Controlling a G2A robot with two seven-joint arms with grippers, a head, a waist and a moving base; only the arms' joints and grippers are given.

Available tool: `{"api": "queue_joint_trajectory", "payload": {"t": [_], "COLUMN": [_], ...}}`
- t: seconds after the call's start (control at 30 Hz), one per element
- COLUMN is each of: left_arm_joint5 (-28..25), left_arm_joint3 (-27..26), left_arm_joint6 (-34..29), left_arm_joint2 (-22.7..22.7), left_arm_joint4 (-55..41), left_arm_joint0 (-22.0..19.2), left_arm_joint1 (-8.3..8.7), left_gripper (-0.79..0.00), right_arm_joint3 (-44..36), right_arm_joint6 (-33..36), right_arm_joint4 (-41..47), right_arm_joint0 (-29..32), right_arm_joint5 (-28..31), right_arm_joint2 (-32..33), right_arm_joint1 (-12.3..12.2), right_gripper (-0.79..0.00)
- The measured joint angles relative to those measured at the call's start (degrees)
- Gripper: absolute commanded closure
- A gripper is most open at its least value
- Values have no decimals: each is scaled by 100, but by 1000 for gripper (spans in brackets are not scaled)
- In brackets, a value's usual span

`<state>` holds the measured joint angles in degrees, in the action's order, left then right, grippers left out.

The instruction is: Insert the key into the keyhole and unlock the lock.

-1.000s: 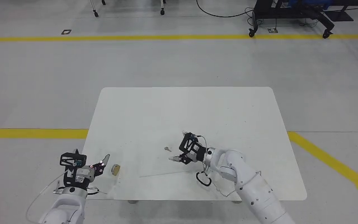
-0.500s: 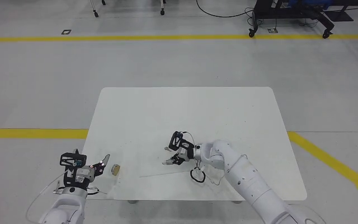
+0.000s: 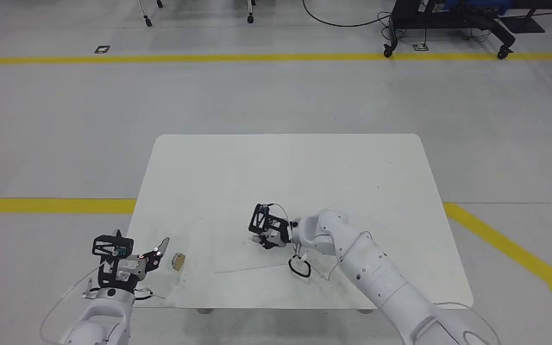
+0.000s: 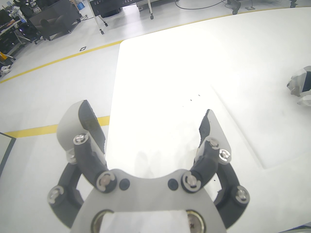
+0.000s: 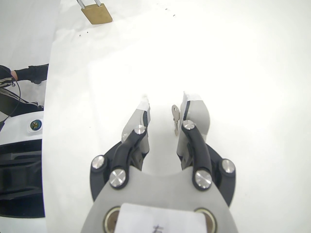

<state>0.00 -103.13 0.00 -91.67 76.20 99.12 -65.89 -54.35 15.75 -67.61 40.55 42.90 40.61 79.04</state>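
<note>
Down at the near left corner of the white worktop (image 3: 345,164), the left claw (image 3: 153,253) hangs wide open, holding nothing. Just beside it, close to the near edge, lies the brass padlock (image 3: 178,260). Farther right, around the middle of the near half, the right claw (image 5: 166,98) is partly open astride the small key (image 5: 175,117), which lies flat just beside one finger. Worktop surface stretches wide toward the far and right edges.

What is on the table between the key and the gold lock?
A thin, see-through sheet. In the right wrist view, its faint edge shows on the white table between the key and the lock.
</note>
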Motion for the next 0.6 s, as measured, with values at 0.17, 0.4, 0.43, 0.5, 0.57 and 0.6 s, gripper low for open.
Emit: {"api": "queue_joint_trajectory", "payload": {"t": [0.17,0.4,0.43,0.5,0.57,0.6], "left_arm_joint5": [0,0,0,0,0,0], "left_arm_joint3": [0,0,0,0,0,0], "left_arm_joint6": [0,0,0,0,0,0], "left_arm_joint2": [0,0,0,0,0,0], "left_arm_joint4": [0,0,0,0,0,0], "left_arm_joint0": [0,0,0,0,0,0], "left_arm_joint1": [0,0,0,0,0,0], "left_gripper": [-785,-785,-785,-785,-785,-785], "right_arm_joint3": [-79,-642,-736,-958,-1191,-1300], "right_arm_joint6": [102,-139,-175,-287,-385,-413], "right_arm_joint4": [-74,-227,-241,-232,-189,-168], "right_arm_joint0": [-50,142,189,308,430,480], "right_arm_joint5": [-29,-217,-251,-328,-391,-411], "right_arm_joint2": [18,490,581,812,1038,1123], "right_arm_joint1": [6,-182,-216,-293,-361,-385], "right_gripper": [0,0,0,0,0,0]}}
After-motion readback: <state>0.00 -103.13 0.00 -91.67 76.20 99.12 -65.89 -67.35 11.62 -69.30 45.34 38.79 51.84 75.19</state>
